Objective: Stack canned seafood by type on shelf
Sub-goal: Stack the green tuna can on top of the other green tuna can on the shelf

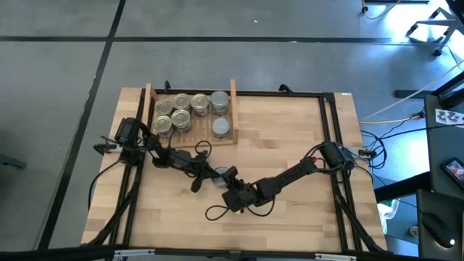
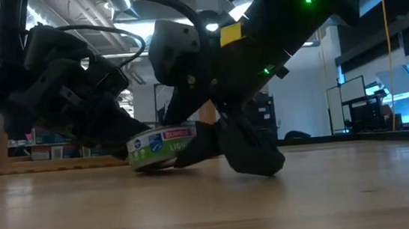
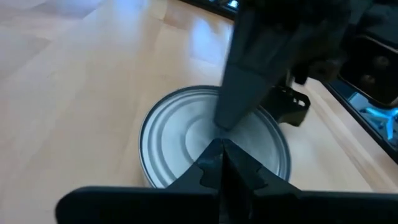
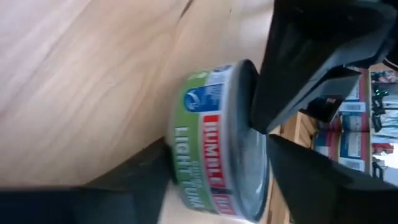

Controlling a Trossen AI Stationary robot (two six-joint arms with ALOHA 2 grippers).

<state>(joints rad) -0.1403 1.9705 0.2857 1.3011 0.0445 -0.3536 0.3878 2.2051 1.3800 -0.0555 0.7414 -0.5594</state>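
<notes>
left claw (image 3: 222, 144) closed atop can (image 3: 180, 134), right claw (image 4: 211, 177) astride

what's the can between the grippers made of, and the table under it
The can looks like metal: dull grey top with pressed concentric rings, and a glossy printed green label round its side, paper or print unclear. The table looks like light wood, planks with visible grain, smooth with a faint sheen.
</notes>
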